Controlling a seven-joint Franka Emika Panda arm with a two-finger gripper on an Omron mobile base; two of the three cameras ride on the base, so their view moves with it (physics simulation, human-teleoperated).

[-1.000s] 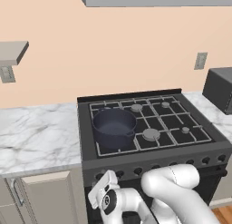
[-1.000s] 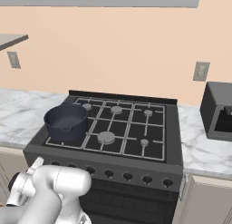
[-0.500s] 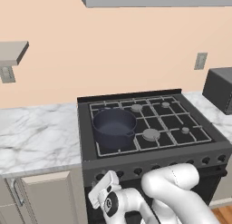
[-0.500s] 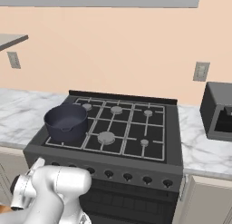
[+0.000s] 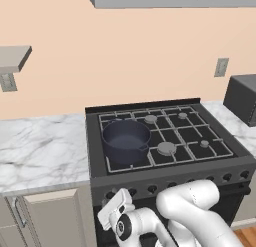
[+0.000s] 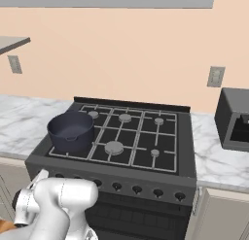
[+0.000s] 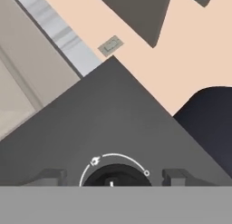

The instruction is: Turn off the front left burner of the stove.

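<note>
On the left, the marble counter [image 5: 40,151] runs up to the stove [image 5: 95,156], and a cabinet door [image 5: 55,218] sits below it. A dark pot [image 5: 126,139] stands on the front left burner [image 5: 131,162], hiding the ring itself; only the grate bars around it show. In the right base view the same pot [image 6: 71,130] sits at the near left corner of the stove [image 6: 185,176], above the row of knobs [image 6: 137,189].

Over the last second little has changed in the base views: stove, pot and counter hold their places, so the base has not driven. The arm has crept slightly, its wrist sitting low in front of the stove's left end, just beside the control panel.

The hand view tells where that leaves things. A round black knob [image 7: 116,177] with a white arc and a flame mark above it sits at the bottom centre, and the gripper [image 7: 113,178] points straight at it, with one dark fingertip [image 7: 47,177] to its left and the other to its right. The fingers stand spread, one on each side of the knob, not yet pinching it.

This looks like the approach nearly done: the hand is lined up on what is probably the leftmost knob. Whether that knob serves the front left burner cannot be read from the marks. Further right stands the microwave [image 6: 233,120].
</note>
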